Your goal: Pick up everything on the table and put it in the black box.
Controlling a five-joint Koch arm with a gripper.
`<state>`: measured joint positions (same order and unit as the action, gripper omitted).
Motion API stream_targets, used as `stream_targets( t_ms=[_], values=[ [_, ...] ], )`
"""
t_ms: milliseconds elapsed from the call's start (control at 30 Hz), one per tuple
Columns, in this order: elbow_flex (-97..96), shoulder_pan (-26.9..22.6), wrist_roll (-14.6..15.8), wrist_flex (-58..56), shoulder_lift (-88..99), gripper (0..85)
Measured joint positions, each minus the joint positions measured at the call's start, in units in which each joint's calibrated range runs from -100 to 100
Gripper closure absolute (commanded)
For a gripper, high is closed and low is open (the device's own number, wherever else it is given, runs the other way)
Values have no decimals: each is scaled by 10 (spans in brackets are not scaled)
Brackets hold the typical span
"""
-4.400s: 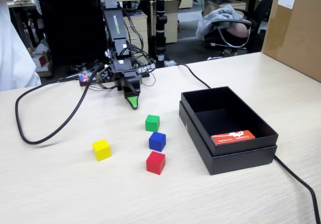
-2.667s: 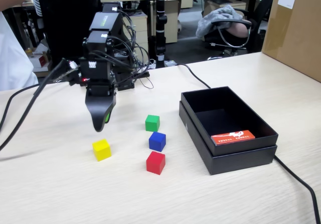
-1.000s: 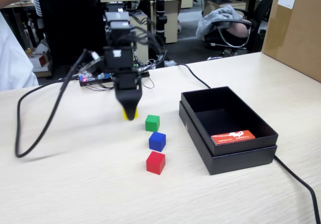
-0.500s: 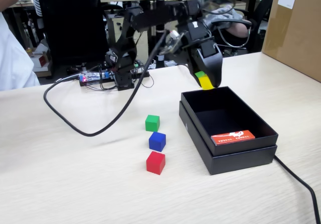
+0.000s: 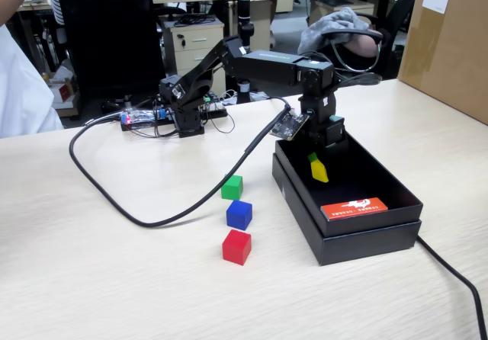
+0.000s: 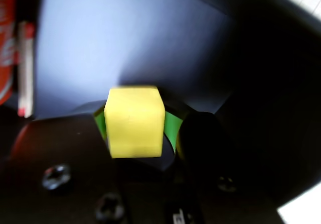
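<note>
Matt surfaces all round

My gripper [image 5: 318, 165] is black plastic; the yellow cube [image 6: 134, 121] looks smooth and matt, the black box [image 5: 364, 237] matt cardboard, the table [image 5: 99, 271] pale wood-grain.

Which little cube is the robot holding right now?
The yellow cube. It sits in the gripper over the black box, while the green cube, blue cube and red cube rest on the table.
</note>
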<state>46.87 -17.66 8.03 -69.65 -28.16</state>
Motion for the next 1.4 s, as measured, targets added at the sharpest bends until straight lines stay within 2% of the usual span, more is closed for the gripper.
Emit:
stream_targets(
  t_ms=[67,133,267,400,500,733,1100,1400],
  values=[
    [0,0,0,-2,0,466],
    [-5,2,4,-7,0,424],
    [-33,11,11,-9,56,423],
    [-67,32,11,-12,254,424],
    [-95,65,11,-14,430,419],
    [-281,105,8,-15,639,359],
    [-552,119,16,-7,801,338],
    [-675,134,17,102,874,337]
  ],
)
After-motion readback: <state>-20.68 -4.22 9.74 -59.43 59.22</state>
